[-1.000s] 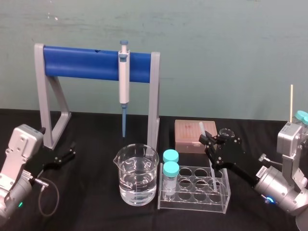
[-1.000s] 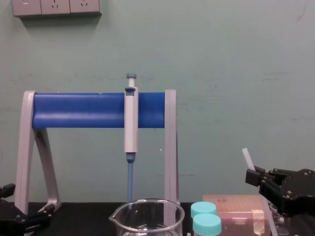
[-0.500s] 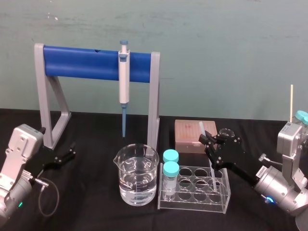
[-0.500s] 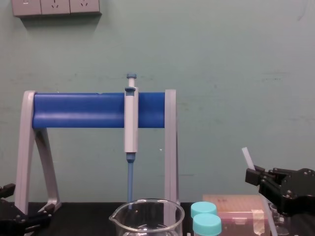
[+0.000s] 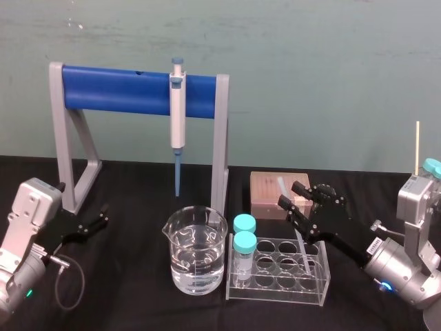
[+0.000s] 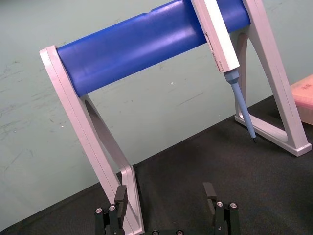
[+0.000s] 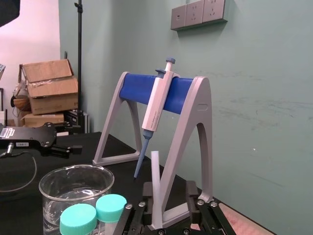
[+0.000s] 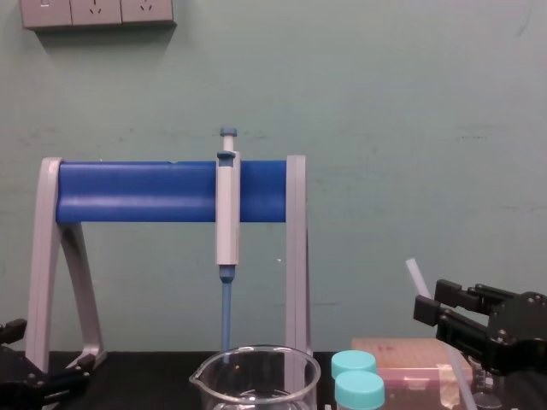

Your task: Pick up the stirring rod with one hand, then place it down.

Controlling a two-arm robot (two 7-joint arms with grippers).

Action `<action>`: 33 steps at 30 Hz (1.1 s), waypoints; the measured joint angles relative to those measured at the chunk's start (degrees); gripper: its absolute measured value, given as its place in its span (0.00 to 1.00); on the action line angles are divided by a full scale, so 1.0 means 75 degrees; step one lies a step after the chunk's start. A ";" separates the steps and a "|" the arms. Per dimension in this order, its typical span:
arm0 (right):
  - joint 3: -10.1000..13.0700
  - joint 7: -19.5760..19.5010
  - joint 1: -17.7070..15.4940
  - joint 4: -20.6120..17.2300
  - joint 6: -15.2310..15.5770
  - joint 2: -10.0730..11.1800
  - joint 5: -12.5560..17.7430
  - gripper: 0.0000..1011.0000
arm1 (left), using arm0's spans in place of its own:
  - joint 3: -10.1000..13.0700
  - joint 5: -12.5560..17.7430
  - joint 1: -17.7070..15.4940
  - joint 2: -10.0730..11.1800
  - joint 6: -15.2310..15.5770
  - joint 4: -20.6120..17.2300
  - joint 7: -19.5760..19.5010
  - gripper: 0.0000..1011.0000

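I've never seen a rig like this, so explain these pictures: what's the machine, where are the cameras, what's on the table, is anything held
A two-armed robot. One camera looks down from its head, one forward from its chest, one sits on each wrist. On the table: a beaker of clear liquid, a stand with a hanging pipette, a pink box, a rack with two capped tubes. The stirring rod leans in the rack between the open jaws of the right gripper; nothing is gripped. The left gripper rests open at the left.

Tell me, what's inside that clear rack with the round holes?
Two teal-capped vials stand at its left end; the stirring rod leans in a right-side hole, within the open right gripper. The rod's foot is unclear.
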 joint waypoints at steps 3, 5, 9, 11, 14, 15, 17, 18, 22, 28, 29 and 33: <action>0.0000 0.0000 0.0000 0.0000 0.0000 0.0000 0.0000 0.48 | 0.0000 0.0000 0.0000 0.0000 0.0000 0.0000 0.0000 0.99; 0.0000 0.0000 0.0000 0.0000 -0.0001 0.0000 0.0000 0.56 | 0.0000 0.0000 0.0000 0.0000 0.0000 0.0000 0.0000 0.99; 0.0000 0.0000 0.0000 0.0000 0.0000 0.0000 0.0000 0.67 | 0.0000 0.0000 0.0000 0.0000 0.0000 0.0000 0.0000 0.99; 0.0000 0.0000 0.0000 0.0000 0.0000 0.0000 0.0000 0.76 | 0.0000 0.0000 0.0000 0.0000 0.0000 0.0000 0.0000 0.99; 0.0000 0.0000 0.0000 0.0000 0.0000 0.0000 0.0000 0.83 | 0.0000 0.0000 0.0000 0.0000 0.0000 0.0000 0.0000 0.99; 0.0000 0.0000 0.0000 0.0000 0.0000 0.0000 0.0000 0.86 | 0.0000 0.0000 0.0000 0.0000 0.0000 0.0000 0.0000 0.99; 0.0000 0.0000 0.0000 0.0000 0.0000 0.0000 0.0000 0.90 | 0.0000 0.0000 0.0000 0.0000 0.0000 0.0000 0.0000 0.99; 0.0000 0.0000 0.0000 0.0000 0.0000 0.0000 0.0000 0.95 | 0.0000 0.0000 0.0000 0.0000 0.0000 0.0000 0.0000 0.99; 0.0000 0.0000 0.0000 0.0000 0.0001 0.0000 0.0000 0.99 | 0.0000 0.0000 0.0000 0.0000 0.0000 0.0000 0.0000 0.99; 0.0001 -0.0160 -0.0045 -0.0093 -0.0042 0.0012 -0.0155 0.99 | 0.0000 0.0000 0.0000 0.0000 0.0000 0.0000 -0.0001 0.99; 0.0001 -0.0234 -0.0066 -0.0137 -0.0068 0.0017 -0.0230 0.99 | 0.0000 0.0000 0.0000 0.0000 0.0000 0.0000 -0.0001 0.99; 0.0043 -0.0503 -0.0171 -0.0351 -0.0171 0.0034 -0.0497 0.99 | 0.0001 0.0000 0.0000 0.0000 0.0000 0.0000 -0.0001 0.99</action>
